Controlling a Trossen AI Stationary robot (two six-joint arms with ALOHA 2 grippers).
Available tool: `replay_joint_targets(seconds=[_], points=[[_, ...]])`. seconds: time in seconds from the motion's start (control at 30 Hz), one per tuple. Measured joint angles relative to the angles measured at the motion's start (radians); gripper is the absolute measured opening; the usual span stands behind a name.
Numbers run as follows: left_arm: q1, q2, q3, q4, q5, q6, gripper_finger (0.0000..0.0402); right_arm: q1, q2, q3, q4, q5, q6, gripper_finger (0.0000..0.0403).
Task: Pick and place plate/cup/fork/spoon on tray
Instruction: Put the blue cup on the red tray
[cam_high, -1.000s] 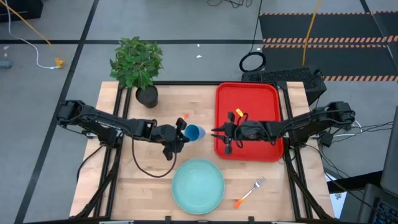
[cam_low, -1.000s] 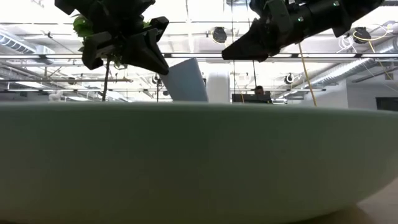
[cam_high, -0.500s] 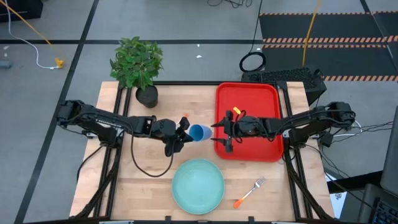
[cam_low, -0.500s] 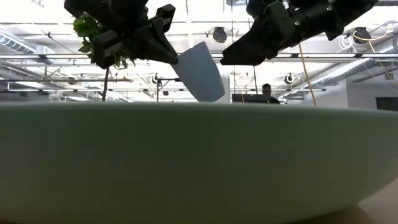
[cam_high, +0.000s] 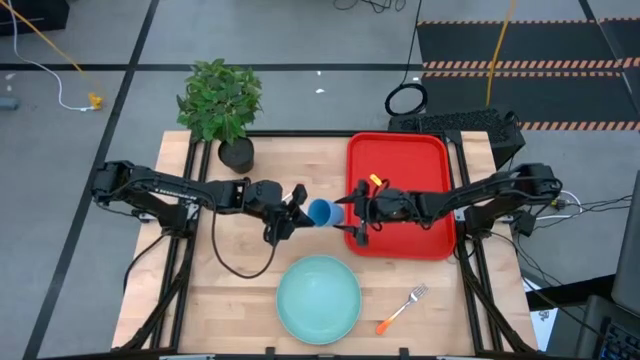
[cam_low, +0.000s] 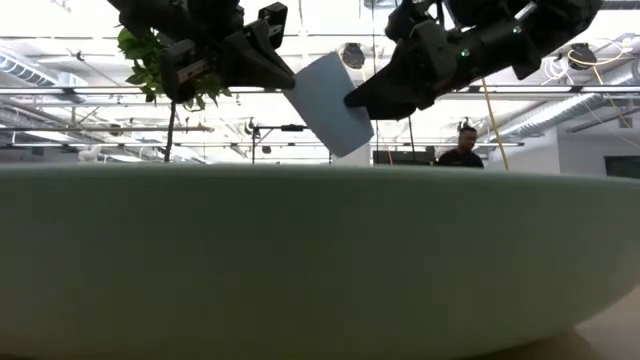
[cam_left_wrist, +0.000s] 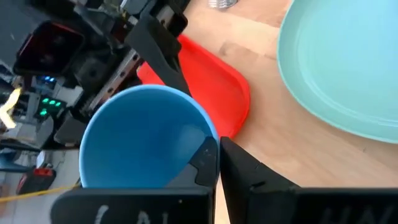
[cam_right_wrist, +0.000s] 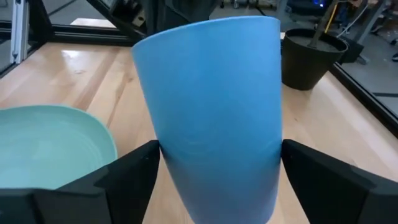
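The blue cup (cam_high: 321, 212) hangs over the table between my two grippers, tipped partway, with its mouth up and toward the left arm. My left gripper (cam_high: 296, 212) is shut on it. My right gripper (cam_high: 346, 218) is open, with one finger (cam_right_wrist: 124, 180) on each side of the cup's base end (cam_right_wrist: 217, 186). The pale turquoise plate (cam_high: 318, 298) lies on the table near the front edge. The orange-handled fork (cam_high: 402, 308) lies to its right. The red tray (cam_high: 410, 160) is under the right arm. The spoon is hidden. My left gripper pinches the cup's rim wall (cam_left_wrist: 210, 138), one finger inside the mouth and one outside. The fingers come nearly level from the table's left. The cup is lifted clear of the table, tilted, with its base pointing down and toward the right arm. My right gripper's fingers flank the cup's base; I cannot tell whether they touch it.
A potted plant (cam_high: 222, 110) stands at the far left corner of the table. A black cable (cam_high: 235, 265) loops over the wood in front of the left arm. Bare wood lies between the plate and the tray (cam_left_wrist: 211, 87).
My left gripper has carried the cup toward the table's right edge and a little up, and the cup has tipped further over. My right gripper has opened, and its fingers now stand around the cup's base.
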Motion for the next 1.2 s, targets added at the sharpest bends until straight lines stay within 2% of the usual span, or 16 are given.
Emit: replay_joint_targets(seconds=[0.37,0.8,1.2], points=[[0.002,0.0,0.0,-0.004,0.016,0.014,0.0005,0.021,0.051,0.039,-0.004,0.007,-0.034,0.0328],[0.004,0.001,0.0,0.001,0.011,0.011,0.0006,0.035,0.046,0.046,-0.003,0.003,-0.059,0.0377],[0.001,0.001,0.0,0.058,0.064,0.015,0.0007,0.041,0.047,0.046,0.011,-0.002,-0.064,0.0379]])
